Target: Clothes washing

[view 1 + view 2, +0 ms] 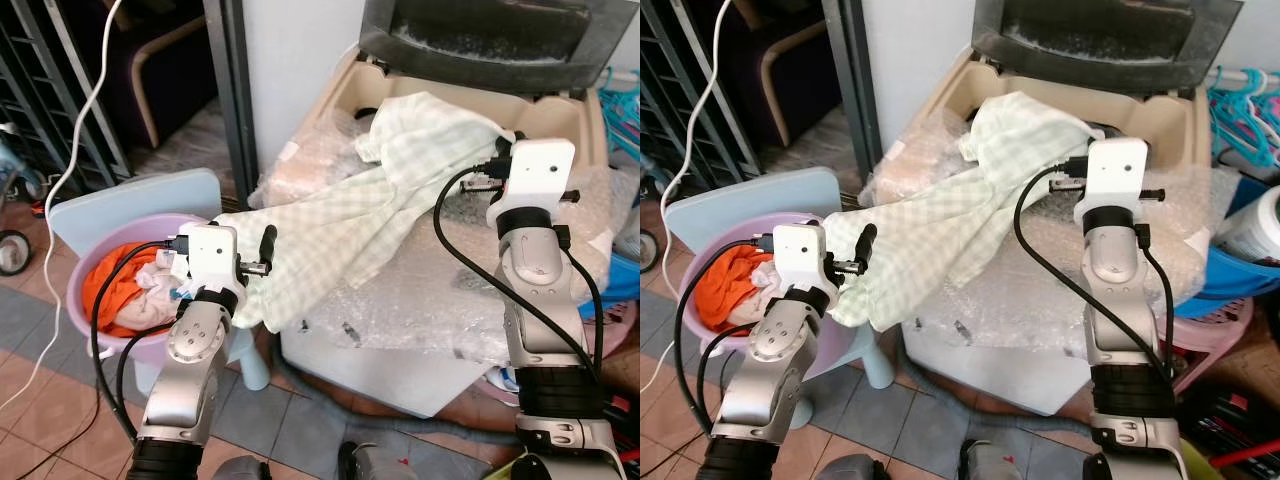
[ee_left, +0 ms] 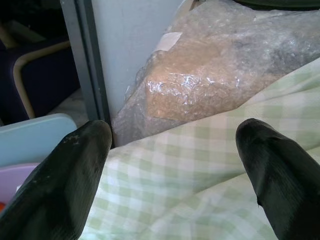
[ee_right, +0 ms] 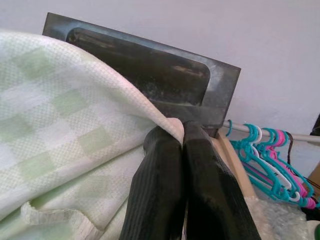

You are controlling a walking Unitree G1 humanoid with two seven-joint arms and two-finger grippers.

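Right end effector [image 3: 181, 137] pinches the checked cloth [image 1: 340, 230]; left end effector [image 2: 175, 150] spread, seemingly just above it.

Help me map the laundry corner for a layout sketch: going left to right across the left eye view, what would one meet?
White cable → purple basin of orange clothes → left claw → green checked cloth → right wrist camera block → teal hangers.

Head stereo pair looks forward and down from above, sharing the green checked cloth [image 1: 330, 230] at 12 o'clock. Wrist cameras sit close behind their fingers, both facing that cloth.
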